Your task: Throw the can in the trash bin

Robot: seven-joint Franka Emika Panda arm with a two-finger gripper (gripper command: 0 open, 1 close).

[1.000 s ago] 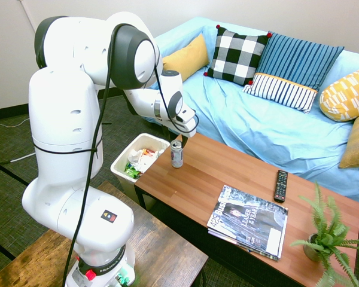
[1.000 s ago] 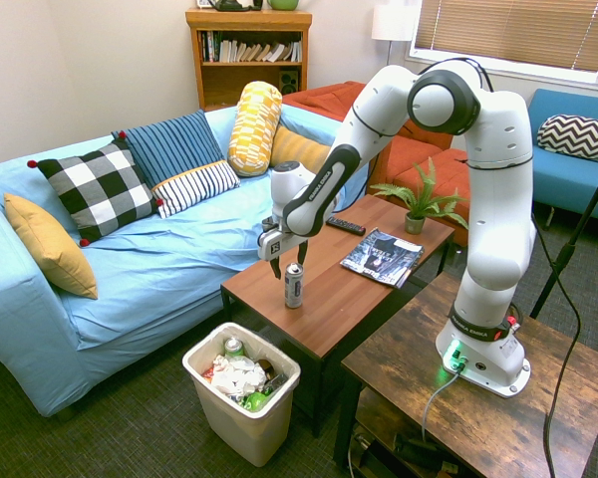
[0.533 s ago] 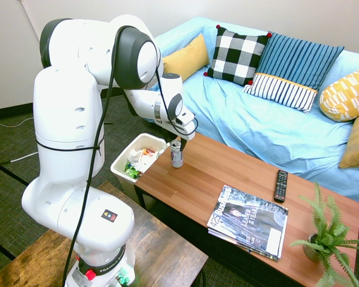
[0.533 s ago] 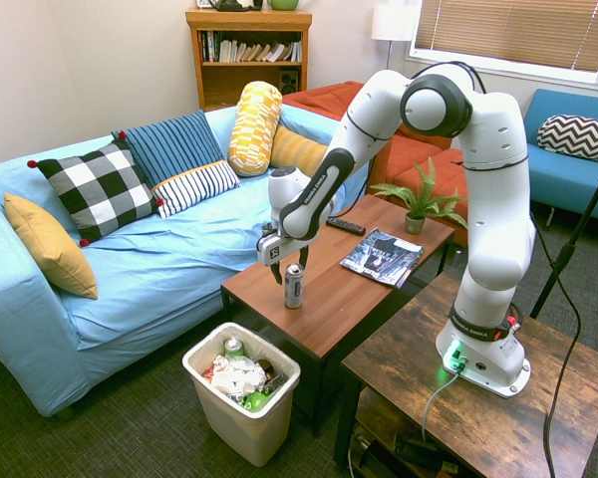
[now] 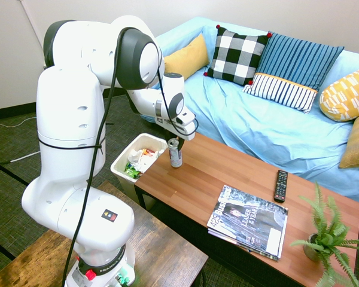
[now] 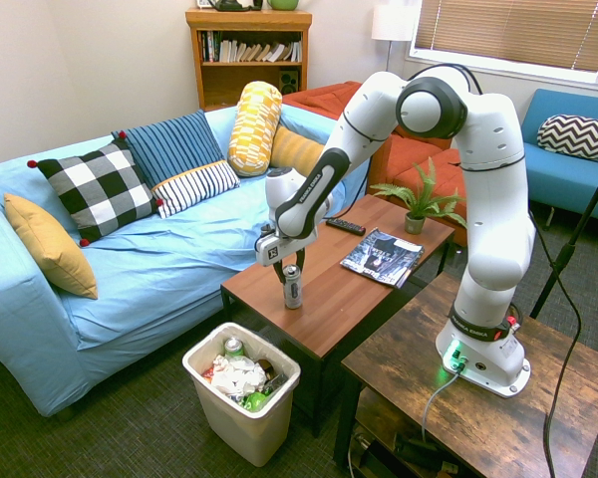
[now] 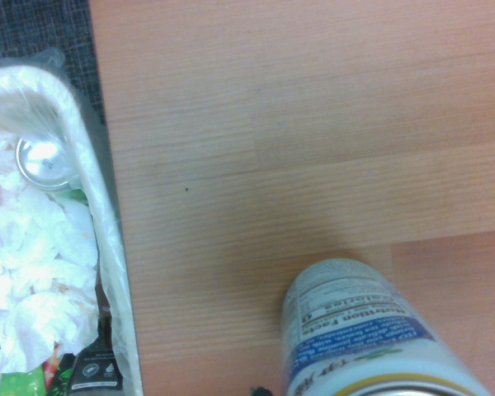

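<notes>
1. End effector (image 6: 288, 271) has come lower than a second ago and sits centre-left of the second exterior view, fingers apart, straddling the top of the can (image 6: 293, 287); not yet clamped, as far as I can tell.
2. Can stands upright near the corner of the counter (image 6: 359, 289), lower centre of the wrist view (label print legible there).
3. Reading: approach nearly done; closing on the can looks like the next step, then a short carry.
4. Trash bin (image 6: 279, 403) sits on the floor at lower centre-left, just off the counter's end.
5. Materials: can is slim, shiny metal, cylindrical; counter is smooth reddish wood laminate; bin is cream plastic, rectangular, holding crumpled white paper and green scraps.
</notes>
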